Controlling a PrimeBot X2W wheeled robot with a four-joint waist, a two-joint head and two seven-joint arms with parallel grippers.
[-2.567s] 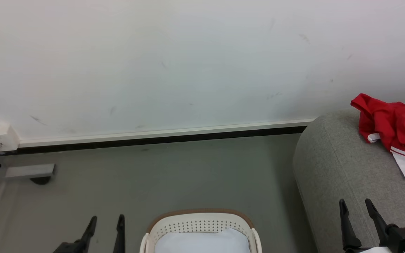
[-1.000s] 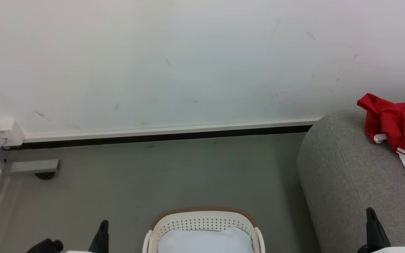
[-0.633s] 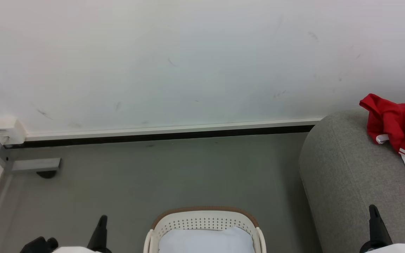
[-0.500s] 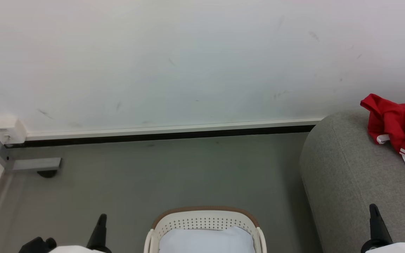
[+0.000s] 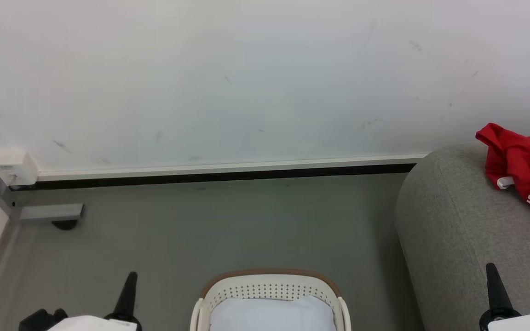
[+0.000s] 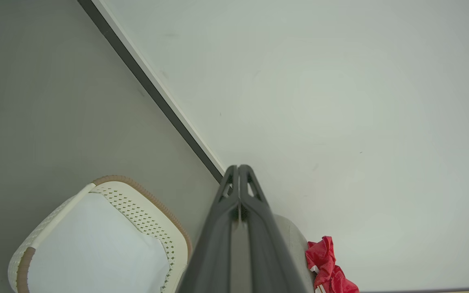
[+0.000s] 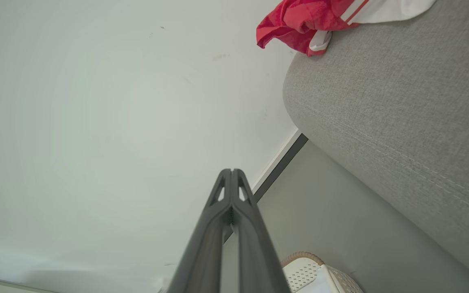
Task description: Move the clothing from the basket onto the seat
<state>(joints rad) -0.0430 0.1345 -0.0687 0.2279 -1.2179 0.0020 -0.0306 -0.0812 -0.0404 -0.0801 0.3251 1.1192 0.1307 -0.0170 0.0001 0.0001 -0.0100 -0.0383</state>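
Clothing (image 5: 525, 161) crumpled on the seat's (image 5: 449, 239) back edge.
Long axis back-to-front, white hem frontward; well beyond right fingers (image 5: 494, 285) at the seat's front and left fingers (image 5: 127, 294) off its left, both pairs pressed together.

Pale wall (image 5: 246, 69), faintly scuffed. Along its foot, a white skirting board (image 5: 228, 164) over a dark strip. Then dull grey floor (image 5: 223, 220). Far left, small white box (image 5: 14, 168) above a grey metal bar (image 5: 51, 212).

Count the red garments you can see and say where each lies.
1 red heap: the clothing lies crumpled on the seat, by the wall. It may hold several garments. The basket has pale material inside; more could be hidden beneath.
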